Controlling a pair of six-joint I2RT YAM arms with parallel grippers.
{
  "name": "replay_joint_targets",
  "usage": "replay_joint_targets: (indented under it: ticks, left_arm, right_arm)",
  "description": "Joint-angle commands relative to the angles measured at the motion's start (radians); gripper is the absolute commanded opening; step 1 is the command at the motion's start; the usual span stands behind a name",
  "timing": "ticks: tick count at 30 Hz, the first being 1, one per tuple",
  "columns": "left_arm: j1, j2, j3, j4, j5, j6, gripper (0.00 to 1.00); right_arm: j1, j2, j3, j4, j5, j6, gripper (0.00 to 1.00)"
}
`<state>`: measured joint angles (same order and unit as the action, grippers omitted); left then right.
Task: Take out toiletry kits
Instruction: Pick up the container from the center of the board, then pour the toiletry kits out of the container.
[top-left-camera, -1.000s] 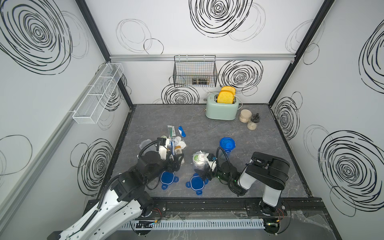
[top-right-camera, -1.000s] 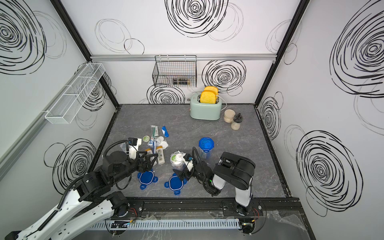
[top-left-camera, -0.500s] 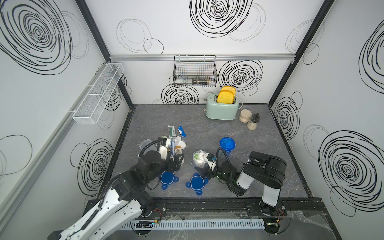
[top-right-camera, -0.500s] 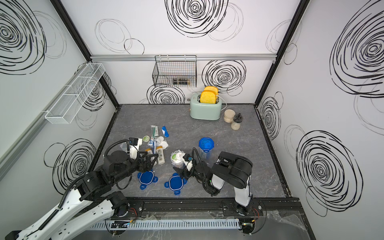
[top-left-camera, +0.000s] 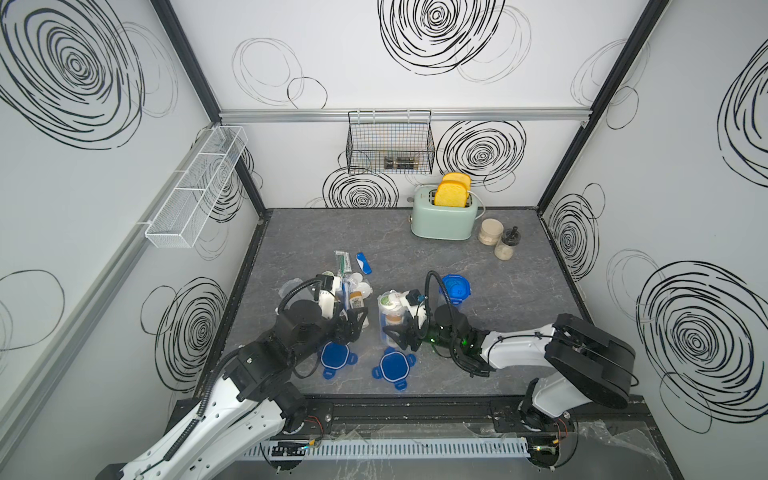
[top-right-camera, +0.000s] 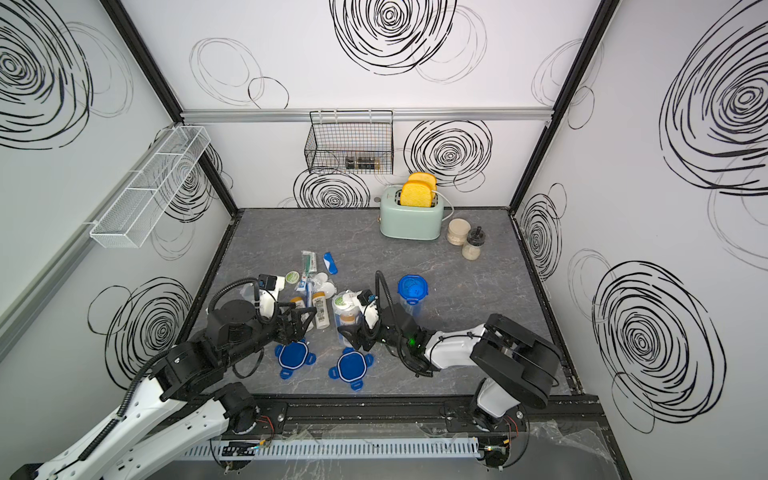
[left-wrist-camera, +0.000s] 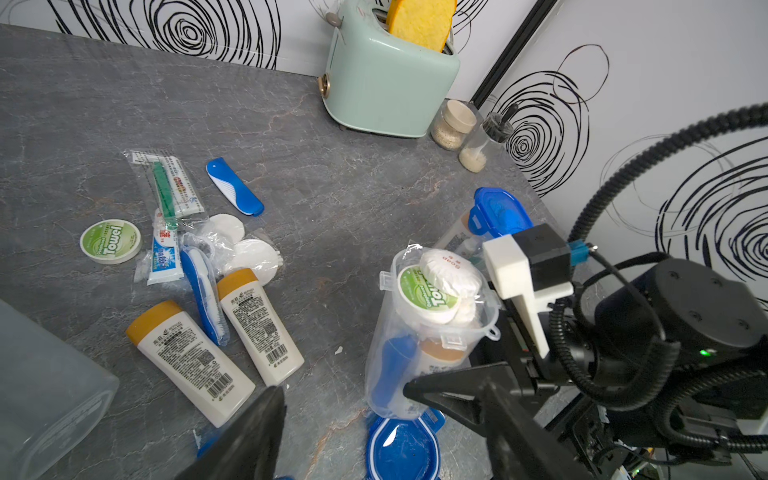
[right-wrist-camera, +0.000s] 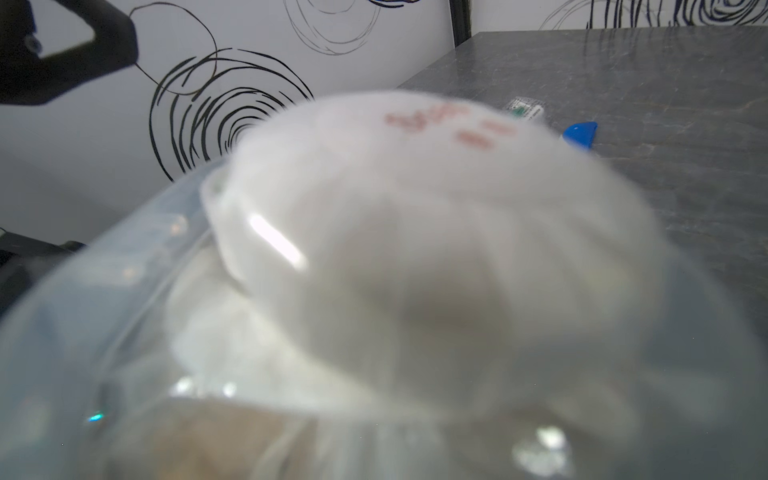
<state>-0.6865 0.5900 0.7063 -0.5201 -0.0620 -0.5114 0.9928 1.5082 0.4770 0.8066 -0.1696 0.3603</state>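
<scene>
The far middle of the table (top-left-camera: 399, 249) is bare, and so is the right side. The toaster (top-left-camera: 442, 216), beige jar (top-left-camera: 488, 231) and grinder (top-left-camera: 507, 246) fill the far right. The toiletry pile (top-left-camera: 347, 278) crowds the left middle. The open jar (top-left-camera: 390, 309) and shut jar (top-left-camera: 455, 291) stand in the middle. Two blue lids (top-left-camera: 334, 356) lie flat near the front.

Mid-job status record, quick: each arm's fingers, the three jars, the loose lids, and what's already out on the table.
left gripper: open, holding nothing
right gripper: fingers either side of the open clear plastic jar, apparently gripping it
jar contents: white round soap and green-labelled round tin on top
closed clear jar with blue lid: farther back, unopened
empty translucent jar: by the left arm
two blue four-tab lids: loose, table front
already out: two cream bottles with tan caps, toothpaste tube, blue folding toothbrush
</scene>
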Motion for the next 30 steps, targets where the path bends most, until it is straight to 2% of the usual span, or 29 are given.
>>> replay_joint_targets:
  ticks: [1,9,11,14,18,21,26,30]
  left_arm:
    - [0.015,0.011,0.010,0.047,0.015,0.017,0.78]
    - [-0.024,0.029,0.005,0.086,0.127,0.013,0.74]
    - [-0.054,0.040,-0.003,0.091,0.103,-0.012,0.75]
    - [-0.092,0.043,-0.028,0.083,0.003,-0.077,0.76]
    - [-0.121,0.047,-0.094,0.139,0.015,-0.131,0.77]
    - [-0.162,0.053,-0.119,0.148,-0.016,-0.150,0.78]
    - [-0.254,0.019,-0.185,0.224,-0.040,-0.193,0.87]
    - [-0.322,0.028,-0.233,0.244,-0.077,-0.240,0.90]
  right_arm:
    - [-0.018,-0.060,0.053,-0.125,-0.091,0.161,0.68]
    - [-0.015,-0.111,0.142,-0.348,-0.201,0.372,0.68]
    - [-0.017,-0.100,0.171,-0.388,-0.217,0.410,0.67]
    - [-0.019,-0.075,0.210,-0.430,-0.243,0.467,0.67]
    - [-0.036,-0.037,0.222,-0.427,-0.286,0.566,0.65]
    - [-0.056,-0.002,0.233,-0.423,-0.321,0.626,0.64]
    - [-0.081,0.044,0.233,-0.375,-0.373,0.711,0.63]
    - [-0.098,0.067,0.251,-0.373,-0.410,0.746,0.62]
